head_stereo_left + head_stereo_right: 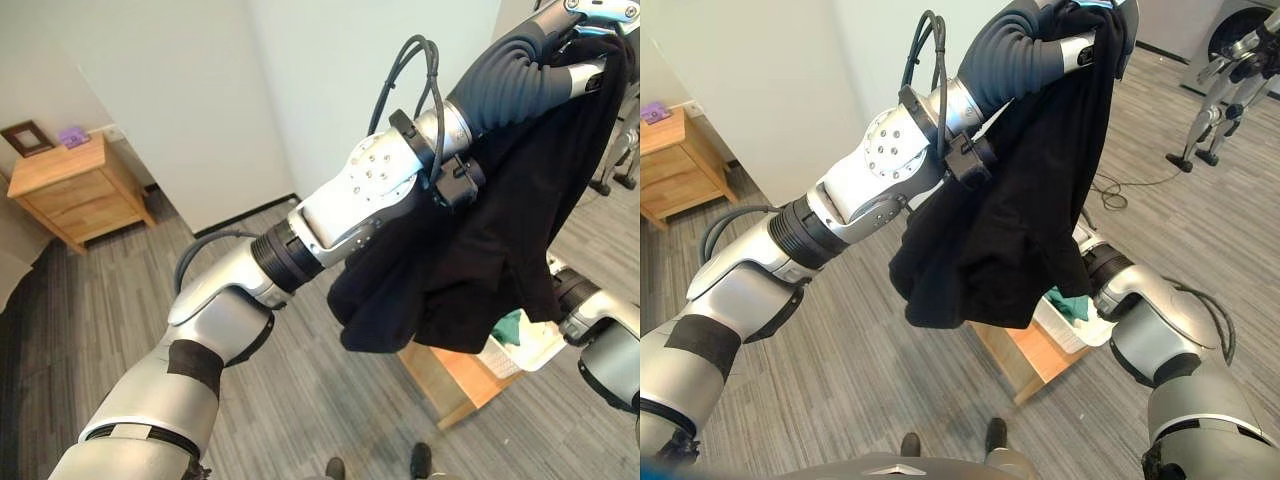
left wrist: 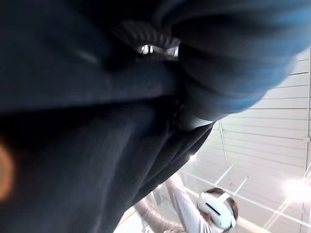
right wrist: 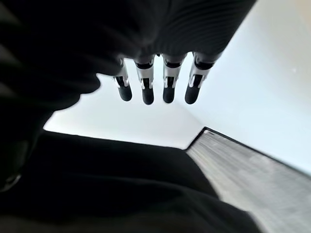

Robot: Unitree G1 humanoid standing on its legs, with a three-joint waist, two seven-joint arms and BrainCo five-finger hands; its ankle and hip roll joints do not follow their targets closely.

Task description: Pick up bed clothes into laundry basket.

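Left eye view: the left robot hand (image 1: 590,12), upper right of the frame, grips a black garment (image 1: 480,250) hanging (partly) over a white laundry basket (image 1: 528,352). Right robot hand (image 3: 158,82) shows straight, empty fingers.

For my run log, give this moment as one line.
left hand: holding black garment aloft | right hand: open beneath cloth | laundry basket: below, on wooden stand
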